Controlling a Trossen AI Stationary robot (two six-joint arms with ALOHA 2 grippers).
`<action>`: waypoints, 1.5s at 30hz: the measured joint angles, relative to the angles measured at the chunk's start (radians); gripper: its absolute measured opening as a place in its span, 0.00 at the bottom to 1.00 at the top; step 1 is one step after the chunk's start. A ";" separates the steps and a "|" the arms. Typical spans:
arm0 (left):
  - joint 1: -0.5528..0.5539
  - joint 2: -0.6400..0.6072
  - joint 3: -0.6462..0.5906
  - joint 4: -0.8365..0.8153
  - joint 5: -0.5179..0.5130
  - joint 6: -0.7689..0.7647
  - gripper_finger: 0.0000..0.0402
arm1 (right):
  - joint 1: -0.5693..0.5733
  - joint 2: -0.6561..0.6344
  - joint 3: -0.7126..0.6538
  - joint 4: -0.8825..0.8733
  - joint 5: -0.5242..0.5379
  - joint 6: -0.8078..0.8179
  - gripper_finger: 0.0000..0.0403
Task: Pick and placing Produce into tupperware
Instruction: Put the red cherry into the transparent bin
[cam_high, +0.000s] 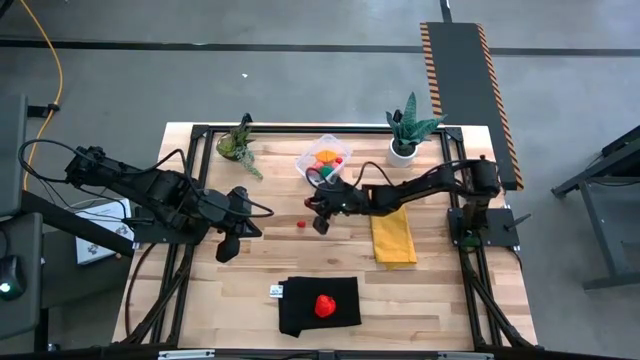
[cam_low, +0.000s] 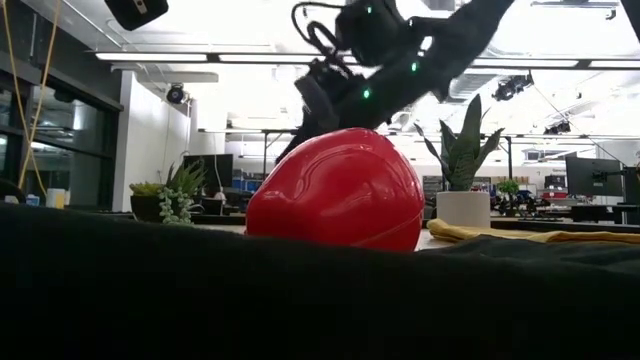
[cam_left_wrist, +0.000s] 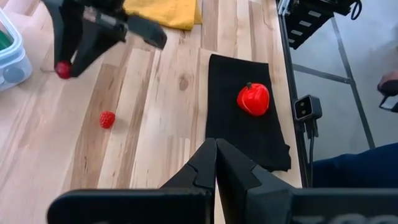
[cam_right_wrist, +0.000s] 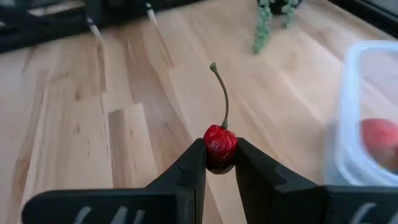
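A small red cherry (cam_right_wrist: 220, 146) with a thin stem sits pinched between the fingers of the right gripper (cam_right_wrist: 220, 163), held above the wooden table (cam_high: 250, 270) near the clear tub (cam_high: 323, 160), which already holds produce. A red berry (cam_high: 300, 225) lies on the table nearby. A red bell pepper (cam_high: 325, 305) rests on a black cloth (cam_high: 300, 310). The left gripper (cam_left_wrist: 216, 163) hangs closed and empty.

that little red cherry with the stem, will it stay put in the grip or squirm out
Probably light: the right tool holds the cherry clear of the table by its fingertips alone. Its rounded, wrinkled body may pivot or slip between the narrow tips. The thin stem looks bendy, so likely a poor handle.
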 joint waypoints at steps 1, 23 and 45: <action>0.000 -0.001 0.000 -0.001 0.000 0.000 0.00 | -0.002 -0.010 0.012 -0.022 0.001 -0.002 0.14; 0.000 0.000 0.000 -0.004 -0.005 0.001 0.00 | -0.093 -0.230 0.197 -0.400 0.006 0.021 0.14; 0.000 0.000 0.000 -0.001 -0.030 0.001 0.00 | -0.244 -0.251 0.646 -0.970 -0.001 0.021 0.14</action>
